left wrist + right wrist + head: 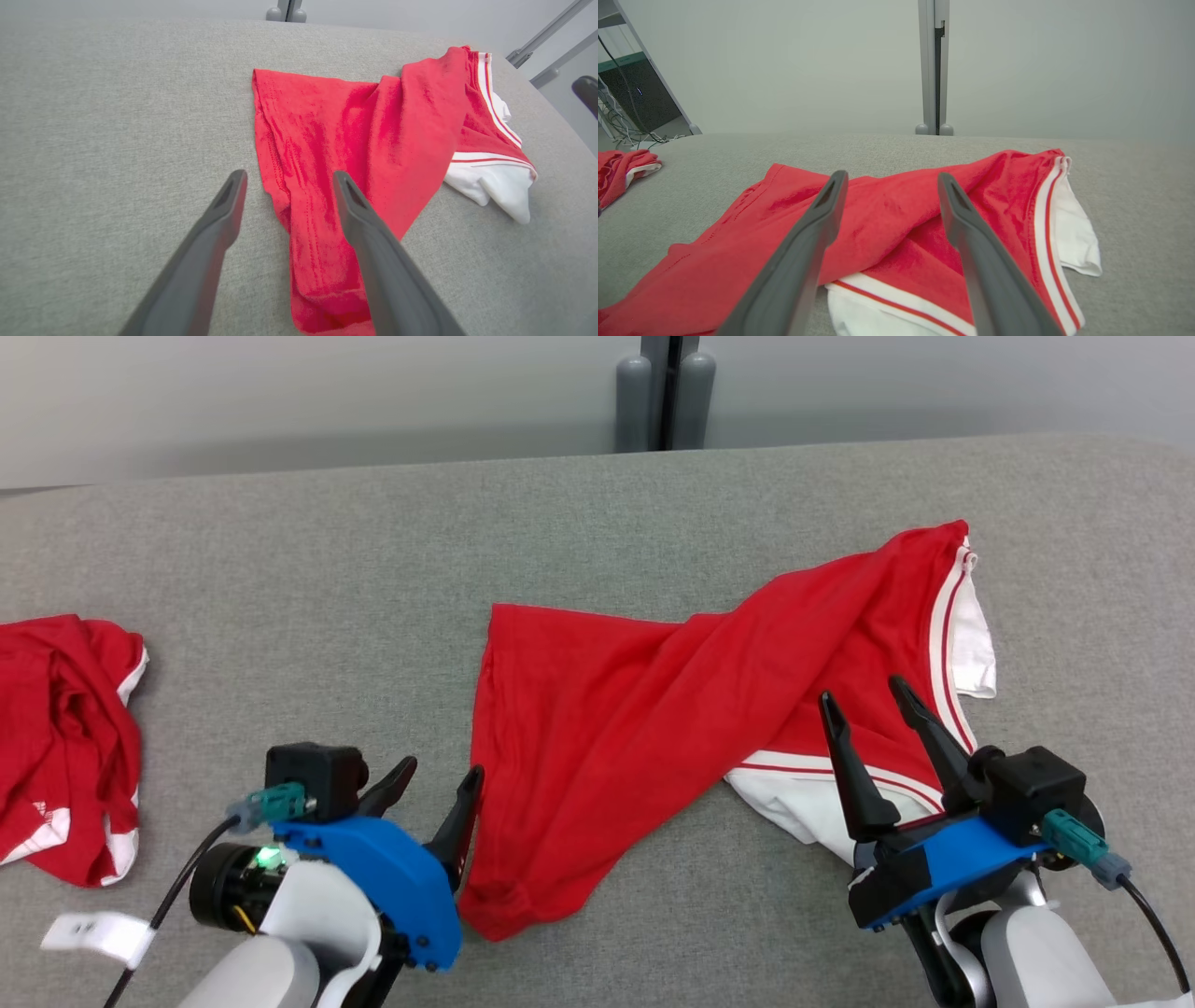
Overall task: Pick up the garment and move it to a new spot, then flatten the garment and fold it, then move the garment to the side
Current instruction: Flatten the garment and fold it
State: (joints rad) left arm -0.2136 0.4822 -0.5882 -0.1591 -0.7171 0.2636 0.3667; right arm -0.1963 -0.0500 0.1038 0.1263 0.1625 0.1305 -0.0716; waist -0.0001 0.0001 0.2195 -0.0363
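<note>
At frame centre, garment (pixel 607 709) lay rumpled on desk (pixel 327 569); left gripper (pixel 443 767) and right gripper (pixel 862 689) jaws gaped, holding nothing.

Grey fabric counter (pixel 373 569): red/white garment (pixel 653 709) sprawled flat-ish, ctr to 3 o'clock; 2nd red garment (pixel 65 737) bunched at 9 o'clock edge.

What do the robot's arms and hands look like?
The left hand and right hand each have two long, dark, tapering fingers on a blue bracket, beside a black box with a teal plug and black cable. Forearms are pale grey shells. A green light glows at the left wrist; a white tag wraps its cable.
</note>
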